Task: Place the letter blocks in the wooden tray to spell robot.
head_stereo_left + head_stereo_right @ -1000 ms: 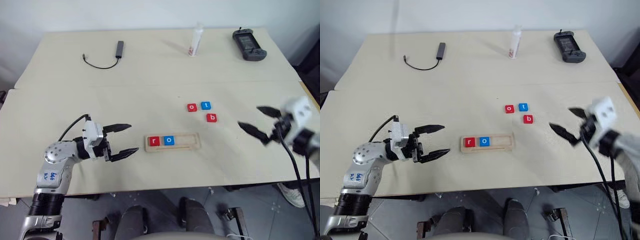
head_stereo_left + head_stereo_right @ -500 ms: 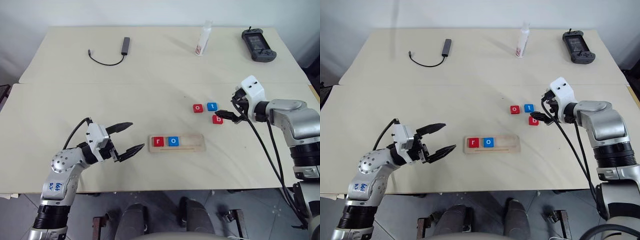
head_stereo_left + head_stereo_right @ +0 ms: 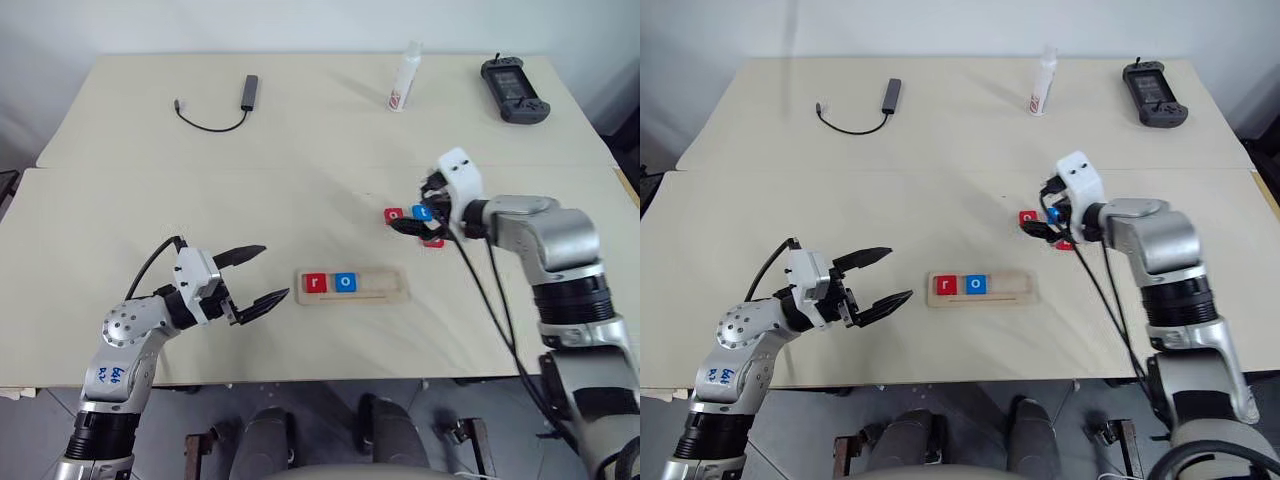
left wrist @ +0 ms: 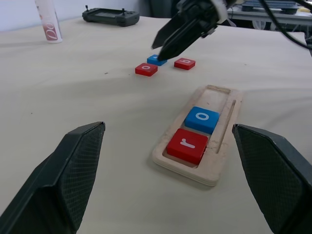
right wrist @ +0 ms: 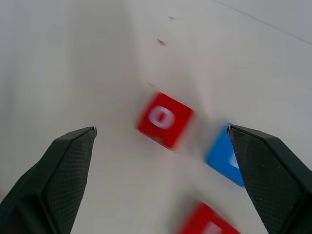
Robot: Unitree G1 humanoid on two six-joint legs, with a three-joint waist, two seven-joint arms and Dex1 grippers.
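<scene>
The wooden tray [image 3: 400, 287] lies at the table's middle front, with a red r block [image 3: 316, 283] and a blue o block [image 3: 346, 282] in its left end. Behind it and to the right lie a red o block [image 3: 395, 214], a blue t block [image 3: 422, 212] and a red b block [image 4: 185, 63]. My right gripper [image 3: 413, 221] hovers open just above these loose blocks, partly hiding the t and the b; the red o [image 5: 164, 120] lies between its fingers in the right wrist view. My left gripper [image 3: 272, 272] is open and empty, left of the tray.
Along the far side of the table are a black cable with an adapter [image 3: 245, 92], a white bottle [image 3: 404, 78] and a black controller [image 3: 512, 88]. A seam crosses the table behind the blocks.
My right gripper has swung in from the right and come over the loose blocks, still open. The left gripper and all blocks have stayed in place.
</scene>
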